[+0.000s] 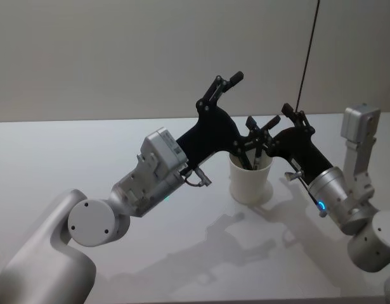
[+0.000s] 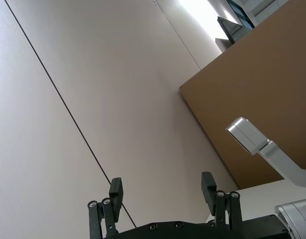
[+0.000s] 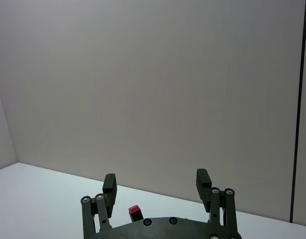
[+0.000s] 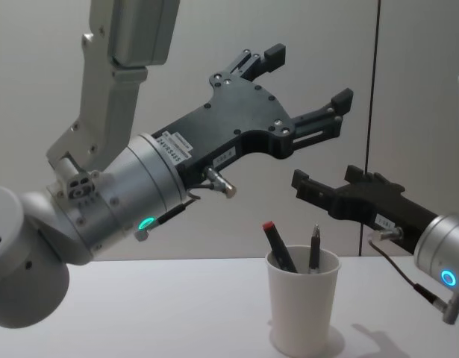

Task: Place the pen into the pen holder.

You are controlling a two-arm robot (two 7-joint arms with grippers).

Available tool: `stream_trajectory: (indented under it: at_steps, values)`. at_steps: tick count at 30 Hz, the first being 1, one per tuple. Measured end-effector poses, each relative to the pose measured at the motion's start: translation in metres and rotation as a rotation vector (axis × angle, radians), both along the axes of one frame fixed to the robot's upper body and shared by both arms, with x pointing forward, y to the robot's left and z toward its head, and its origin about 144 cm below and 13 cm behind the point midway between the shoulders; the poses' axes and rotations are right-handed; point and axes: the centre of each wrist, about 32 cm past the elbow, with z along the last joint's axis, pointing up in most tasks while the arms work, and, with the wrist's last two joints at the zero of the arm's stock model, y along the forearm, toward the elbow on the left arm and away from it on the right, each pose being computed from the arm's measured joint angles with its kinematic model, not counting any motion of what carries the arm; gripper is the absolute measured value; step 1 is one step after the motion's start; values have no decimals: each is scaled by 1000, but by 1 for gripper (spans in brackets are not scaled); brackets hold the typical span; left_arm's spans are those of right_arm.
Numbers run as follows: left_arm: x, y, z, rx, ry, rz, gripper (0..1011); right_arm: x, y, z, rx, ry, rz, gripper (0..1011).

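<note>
The pen holder, a white paper cup, stands upright on the white table, also in the head view. Two pens lean inside it: one with a red cap and a dark one. The red cap peeks up just below my right gripper. My left gripper hangs open and empty high above the cup, pointing up and to the right. My right gripper is open and empty, level and a little above the cup's rim. In the wrist views the left gripper and right gripper hold nothing.
The white table runs to a plain grey wall behind. A thin dark seam runs down the wall behind my right arm. A brown panel shows high up on the left wrist view.
</note>
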Motion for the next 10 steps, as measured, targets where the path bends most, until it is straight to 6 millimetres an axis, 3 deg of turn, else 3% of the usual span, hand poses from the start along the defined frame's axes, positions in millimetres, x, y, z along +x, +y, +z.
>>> stream_trajectory:
  at_steps: [10]
  values:
    - [0,0,0,0,0,0,1003,0,0,0,-2,0,0,1002]
